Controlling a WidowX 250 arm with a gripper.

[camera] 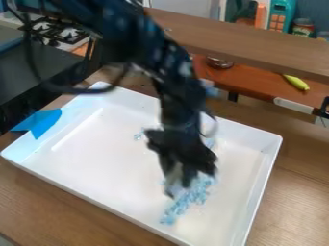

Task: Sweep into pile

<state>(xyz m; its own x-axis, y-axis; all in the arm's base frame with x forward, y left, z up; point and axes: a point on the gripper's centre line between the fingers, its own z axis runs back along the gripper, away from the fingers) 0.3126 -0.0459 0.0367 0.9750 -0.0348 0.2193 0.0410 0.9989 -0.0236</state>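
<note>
the claw (180, 186), wide or narrow impossible to tell, hangs over bits (191, 196) strung toward the tray (93, 158)'s near edge; sweeping seems underway, next gathering strays inward.

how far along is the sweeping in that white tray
Partly done, it seems: many blue bits lie together in a loose, elongated band. The claw is down beside them; whether it holds anything is unclear. Left, probably: tightening the band into a pile and gathering stray bits farther back in the tray.
</note>
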